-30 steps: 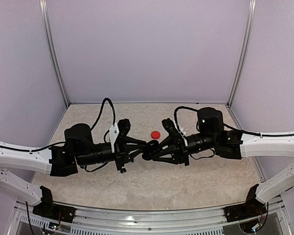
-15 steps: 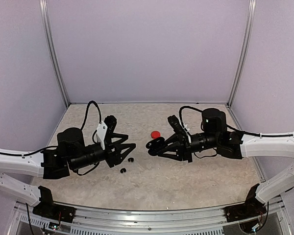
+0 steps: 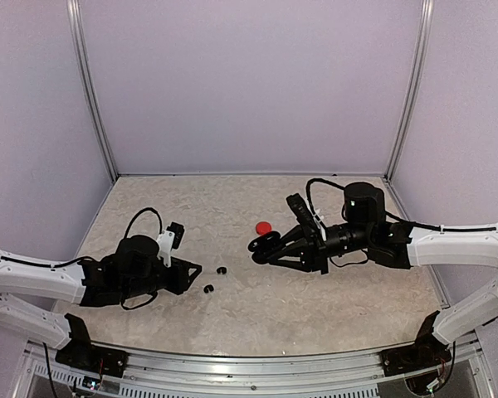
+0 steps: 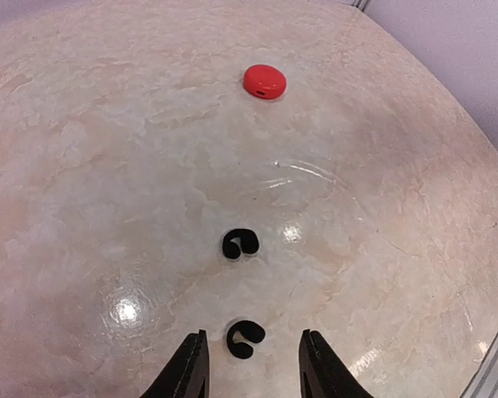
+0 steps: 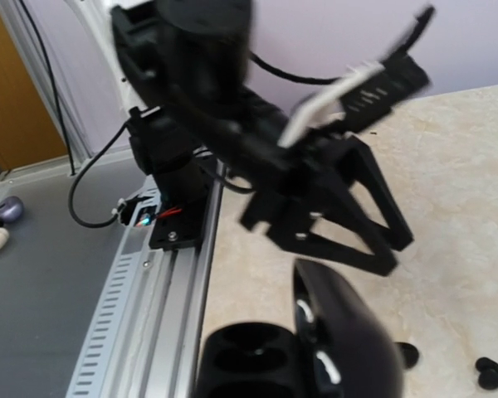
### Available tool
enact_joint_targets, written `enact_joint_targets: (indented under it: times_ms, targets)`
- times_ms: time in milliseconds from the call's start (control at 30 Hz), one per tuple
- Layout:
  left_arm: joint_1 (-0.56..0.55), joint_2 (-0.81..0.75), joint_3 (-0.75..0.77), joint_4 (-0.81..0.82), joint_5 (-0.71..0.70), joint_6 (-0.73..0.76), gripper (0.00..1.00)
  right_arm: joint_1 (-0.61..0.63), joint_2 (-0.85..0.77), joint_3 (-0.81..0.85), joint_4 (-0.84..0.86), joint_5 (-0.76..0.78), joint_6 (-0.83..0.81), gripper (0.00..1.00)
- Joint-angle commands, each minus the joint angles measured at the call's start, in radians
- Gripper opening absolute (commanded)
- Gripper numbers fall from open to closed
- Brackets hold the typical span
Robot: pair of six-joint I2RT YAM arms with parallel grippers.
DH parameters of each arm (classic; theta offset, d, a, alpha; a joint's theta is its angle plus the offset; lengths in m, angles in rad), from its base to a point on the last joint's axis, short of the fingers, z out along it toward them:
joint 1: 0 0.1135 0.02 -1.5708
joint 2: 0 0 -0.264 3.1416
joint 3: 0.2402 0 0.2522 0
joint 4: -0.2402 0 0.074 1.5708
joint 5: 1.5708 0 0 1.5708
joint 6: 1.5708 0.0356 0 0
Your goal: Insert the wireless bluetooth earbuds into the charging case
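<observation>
Logging the left tool point(image 3: 197, 269) pulled well back from its mid-desk meeting with the right tool a second ago, now sitting low near its own base. Seeing its fingers point(image 4: 189, 373) standing apart and clamping nothing, after being nearly together at that meeting. Finding one black earbud point(image 4: 245, 338) lying on the desk ahead of and below those fingertips, apparently untouched. Spotting the second black earbud point(image 4: 240, 243) a little further ahead of the tool, apart from the first. Noting a closed red case point(image 4: 264, 81) well ahead again, unmoved over that second. Tracking the right tool point(image 3: 274, 248) hanging in much the same spot as before, clamped on the open black charging case point(image 5: 336, 332), lid up, wells point(image 5: 249, 356) turned toward the left arm. Failing to tell whether anything is sitting in those wells; too dark. Seeing no red earbuds anywhere.

Judging insertion of the black pair as not yet done, with both lying loose. Guessing at a pick of the nearer bud coming, with the case waiting off to the right.

Recording the desk point(image 3: 349, 307) as pale marbled beige, glossy, throwing lamp glints beside the buds. Noting plain lilac walls point(image 3: 249, 83) on three sides, metal posts point(image 3: 91, 99) at the back corners and a slotted rail point(image 3: 232, 377) along the near edge.
</observation>
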Motion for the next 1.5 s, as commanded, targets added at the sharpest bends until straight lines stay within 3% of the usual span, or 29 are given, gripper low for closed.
enact_joint_targets:
  times_ms: [0,200,400,1000,1467]
  targets:
    - [0.077,0.05,-0.028,0.022,0.068,-0.073,0.38,-0.009,-0.003,0.0,0.016,-0.036,0.005,0.02]
    - [0.111,0.199,-0.018,0.112,0.183,-0.029,0.38,-0.009,-0.011,-0.005,0.009,-0.029,0.016,0.02]
    - [0.117,0.318,0.002,0.179,0.206,-0.026,0.37,-0.009,-0.001,0.008,-0.003,-0.031,0.01,0.03]
    - [0.141,0.401,-0.002,0.274,0.283,0.034,0.33,-0.01,0.021,0.021,-0.007,-0.039,0.009,0.03]
    - [0.112,0.406,-0.002,0.245,0.285,0.065,0.26,-0.008,0.019,0.022,-0.014,-0.034,0.005,0.03]
